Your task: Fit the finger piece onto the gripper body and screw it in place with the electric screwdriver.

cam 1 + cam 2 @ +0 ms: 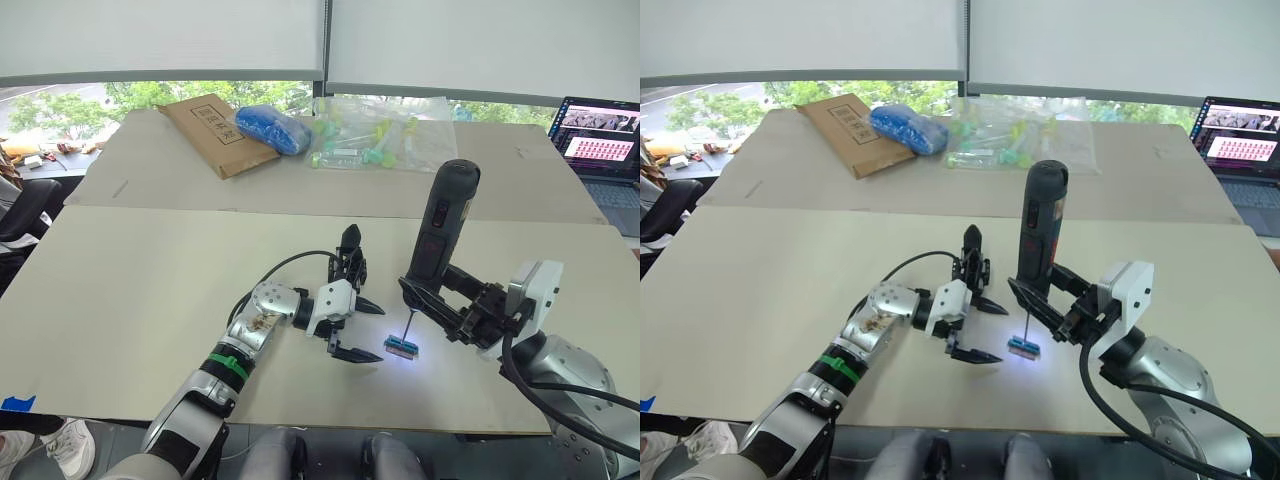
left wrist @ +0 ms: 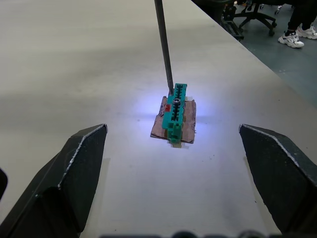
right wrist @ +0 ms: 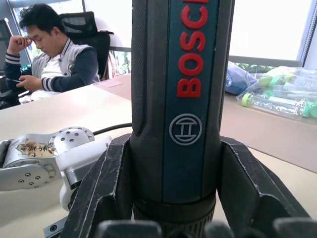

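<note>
The right pincer (image 1: 432,300) is clenching the electric screwdriver (image 1: 443,222) around its lower barrel, holding it upright over the near desk (image 1: 130,300). In the right wrist view the two black fingers (image 3: 101,188) are pressing against either side of the barrel. The thin metal bit is pointing down, its end lying at the edge of a small green-and-brown block (image 1: 402,348) that is sitting on the desk in a patch of white light. Whether the bit is touching the block cannot be told.

The left pincer (image 1: 362,330) is resting released just beside the block, its fingers spread wide and gripping nothing. The gripper body (image 1: 349,260) is standing on the desk just behind the left pincer, its pointed finger sticking upward.

On the far desk a brown envelope (image 1: 208,130), a blue bundle (image 1: 273,128) and a clear bag of tubes (image 1: 375,135) are lying together, with a laptop (image 1: 603,150) well apart at the right edge. A seated person (image 3: 52,59) is showing in the right wrist view.
</note>
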Available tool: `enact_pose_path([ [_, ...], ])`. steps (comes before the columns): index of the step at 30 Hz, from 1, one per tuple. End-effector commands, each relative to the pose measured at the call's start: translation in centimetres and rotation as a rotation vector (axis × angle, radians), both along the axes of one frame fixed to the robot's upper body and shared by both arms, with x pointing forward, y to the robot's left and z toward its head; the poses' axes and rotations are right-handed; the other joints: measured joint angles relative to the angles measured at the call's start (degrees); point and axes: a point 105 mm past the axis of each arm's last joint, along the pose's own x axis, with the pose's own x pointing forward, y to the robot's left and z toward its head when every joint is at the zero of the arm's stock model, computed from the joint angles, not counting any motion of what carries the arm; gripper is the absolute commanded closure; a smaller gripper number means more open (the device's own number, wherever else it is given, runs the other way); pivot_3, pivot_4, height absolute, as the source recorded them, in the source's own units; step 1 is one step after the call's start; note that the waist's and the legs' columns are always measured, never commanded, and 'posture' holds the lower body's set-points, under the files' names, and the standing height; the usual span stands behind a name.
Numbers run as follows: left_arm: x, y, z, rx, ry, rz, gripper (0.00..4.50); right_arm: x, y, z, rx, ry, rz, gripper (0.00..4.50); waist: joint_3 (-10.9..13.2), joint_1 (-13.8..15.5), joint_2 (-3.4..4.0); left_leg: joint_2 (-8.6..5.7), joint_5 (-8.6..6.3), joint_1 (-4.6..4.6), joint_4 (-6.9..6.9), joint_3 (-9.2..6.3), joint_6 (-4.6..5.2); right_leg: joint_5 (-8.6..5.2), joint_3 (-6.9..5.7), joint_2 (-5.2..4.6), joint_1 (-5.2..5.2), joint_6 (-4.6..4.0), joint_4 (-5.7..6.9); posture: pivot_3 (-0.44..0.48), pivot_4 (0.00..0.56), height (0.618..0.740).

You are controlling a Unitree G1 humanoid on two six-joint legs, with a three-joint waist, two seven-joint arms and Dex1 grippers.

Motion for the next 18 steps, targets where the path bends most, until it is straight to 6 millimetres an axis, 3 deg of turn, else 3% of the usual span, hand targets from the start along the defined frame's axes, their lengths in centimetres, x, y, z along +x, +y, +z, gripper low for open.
enact_pose_path([
  [1, -0.10, -0.32, 0.57, -0.012, -0.032, -0.020, 0.00, -0.84, 0.67, 1.37, -0.003, -0.063, 0.030, 2.55, 0.0, 0.0, 0.00, 0.00, 0.00, 0.00, 0.00, 0.00, 0.00, 0.00, 0.00, 0.00, 0.00, 0.00, 0.00, 0.000, 0.150, 0.740],
  [18, -0.16, -0.41, 0.52, -0.014, -0.029, -0.020, 0.00, -0.90, 0.37, 1.14, -0.016, -0.064, 0.020, 2.55, 0.0, 0.0, 0.00, 0.00, 0.00, 0.00, 0.00, 0.00, 0.00, 0.00, 0.00, 0.00, 0.00, 0.00, 0.00, 0.000, 0.150, 0.740],
])
